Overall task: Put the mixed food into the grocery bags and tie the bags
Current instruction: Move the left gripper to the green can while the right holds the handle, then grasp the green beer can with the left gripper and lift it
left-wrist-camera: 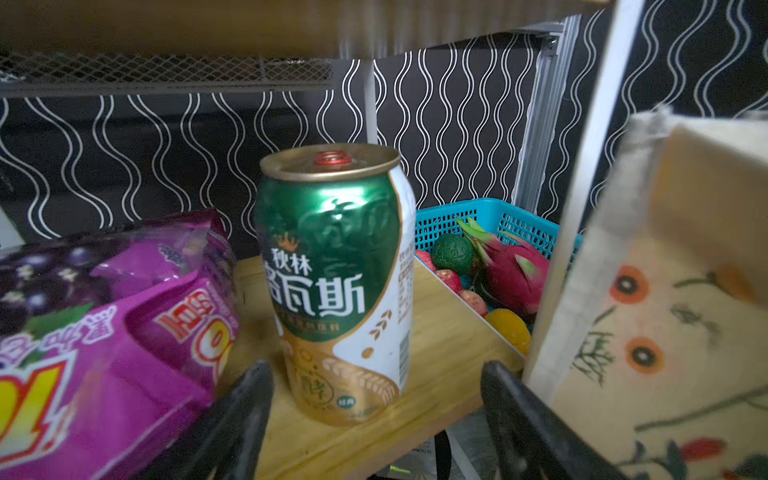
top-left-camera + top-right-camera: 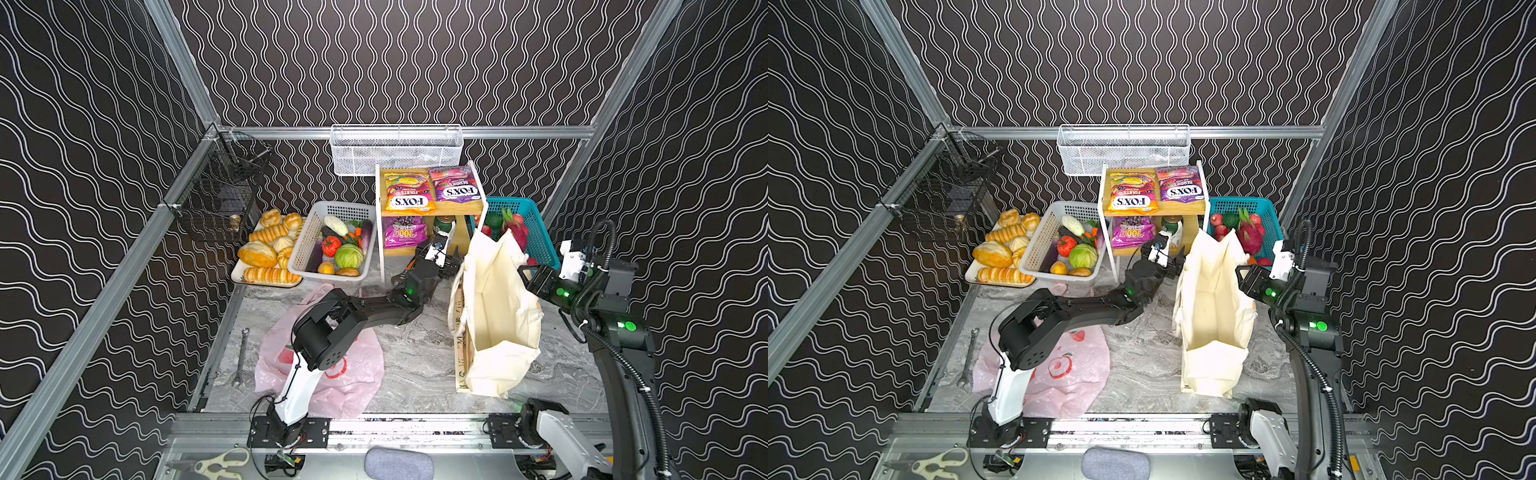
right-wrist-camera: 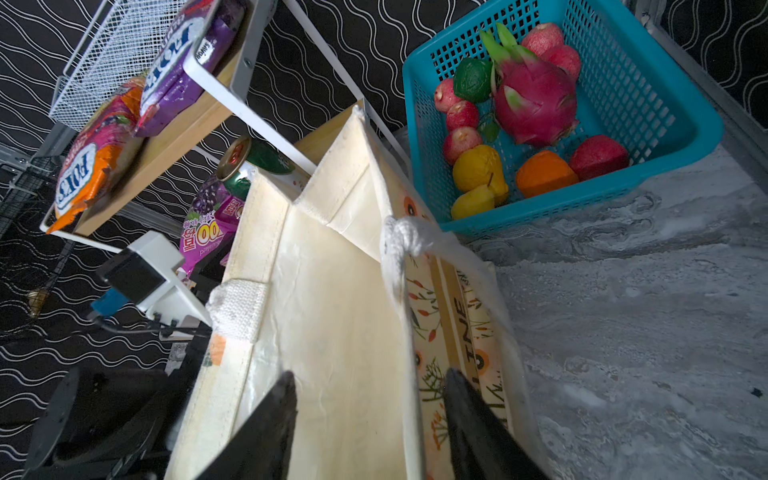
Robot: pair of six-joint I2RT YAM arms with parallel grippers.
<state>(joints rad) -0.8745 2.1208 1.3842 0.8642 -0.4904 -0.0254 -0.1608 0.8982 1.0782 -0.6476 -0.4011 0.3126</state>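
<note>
Left gripper (image 1: 376, 368) spread at the can (image 1: 336, 266); right gripper (image 3: 370, 372) astride the tote (image 3: 332, 316) wall.
The can stands upright between the parted left jaws, untouched, on a wooden shelf (image 1: 449, 332). A purple packet (image 1: 124, 332) crowds one side and a white post (image 1: 582, 187) the other. The right jaws stand apart, one inside the tote and one outside; beyond lie the bare marble table (image 3: 623, 332) and a teal basket (image 3: 648, 83).
</note>
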